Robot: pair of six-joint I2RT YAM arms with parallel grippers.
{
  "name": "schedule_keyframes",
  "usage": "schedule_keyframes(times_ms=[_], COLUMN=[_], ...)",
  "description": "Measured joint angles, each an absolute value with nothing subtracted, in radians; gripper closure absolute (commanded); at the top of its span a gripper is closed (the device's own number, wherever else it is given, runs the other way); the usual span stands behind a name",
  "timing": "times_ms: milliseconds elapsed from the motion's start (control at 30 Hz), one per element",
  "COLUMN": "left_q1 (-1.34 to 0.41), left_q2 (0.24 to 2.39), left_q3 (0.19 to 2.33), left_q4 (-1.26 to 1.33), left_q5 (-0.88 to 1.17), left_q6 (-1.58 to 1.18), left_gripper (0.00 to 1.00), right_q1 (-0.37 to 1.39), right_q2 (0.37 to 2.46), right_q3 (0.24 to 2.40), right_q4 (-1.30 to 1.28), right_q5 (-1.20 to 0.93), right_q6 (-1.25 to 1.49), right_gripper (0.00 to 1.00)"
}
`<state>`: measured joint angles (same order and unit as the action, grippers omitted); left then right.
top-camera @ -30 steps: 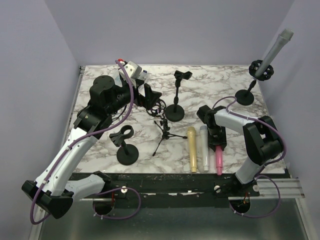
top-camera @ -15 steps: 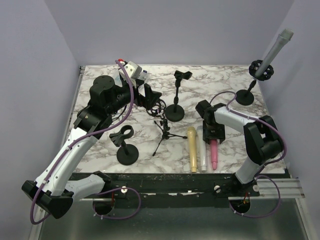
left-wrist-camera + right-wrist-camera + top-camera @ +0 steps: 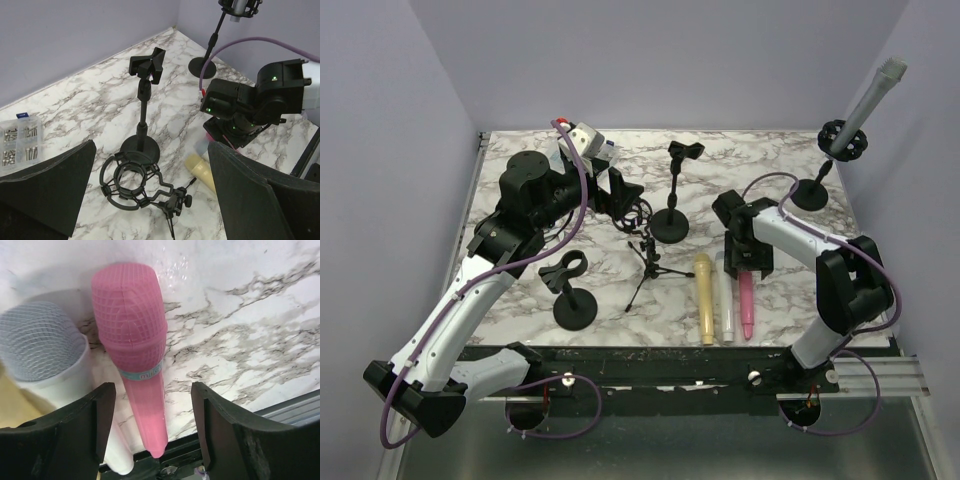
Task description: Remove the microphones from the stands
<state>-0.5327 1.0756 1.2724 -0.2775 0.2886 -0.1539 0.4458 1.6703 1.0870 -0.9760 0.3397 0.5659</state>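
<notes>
A grey microphone [image 3: 875, 90] sits tilted in a black shock mount [image 3: 844, 140] on a round-base stand [image 3: 810, 193] at the far right corner. The stand's pole also shows in the left wrist view [image 3: 215, 35]. My right gripper [image 3: 746, 262] is open and hangs low over a pink microphone [image 3: 137, 345] that lies on the table, its handle between the fingers [image 3: 220, 425] and untouched. My left gripper [image 3: 625, 198] is open and empty above a small tripod shock mount [image 3: 132, 180], far from the grey microphone.
A white microphone [image 3: 725, 295] and a yellow one [image 3: 704, 300] lie beside the pink one [image 3: 747, 305]. An empty clip stand [image 3: 672, 190] stands mid-table, another [image 3: 570, 290] at front left. A clear screw box [image 3: 588, 140] sits at the back left.
My right gripper has drawn back from the near edge towards the table's middle. The pink microphone has shifted left and now lies close beside the white one. The left arm has not moved.
</notes>
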Motion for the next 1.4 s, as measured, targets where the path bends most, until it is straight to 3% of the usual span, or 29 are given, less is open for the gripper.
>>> schedule_keyframes(times_ms=[400, 633, 967, 1400], left_q1=[-0.538, -0.538, -0.539, -0.539], left_q2=[1.083, 1.083, 1.082, 1.082], left_q3=[1.272, 1.268, 1.260, 1.260], left_q4=[-0.278, -0.276, -0.270, -0.270], left_q5=[0.289, 0.288, 0.286, 0.287], left_q6=[-0.154, -0.154, -0.149, -0.146], left_gripper=[0.01, 0.01, 0.01, 0.01], right_q1=[0.443, 0.426, 0.425, 0.424], right_q2=[1.614, 1.552, 1.522, 1.516], right_q3=[1.357, 1.441, 1.431, 1.407], right_q4=[-1.000, -0.655, -0.232, -0.140], right_q5=[0.339, 0.093, 0.005, -0.030], right_q6=[0.558, 0.659, 0.890, 0.931], right_gripper=[0.13, 0.09, 0.09, 0.15])
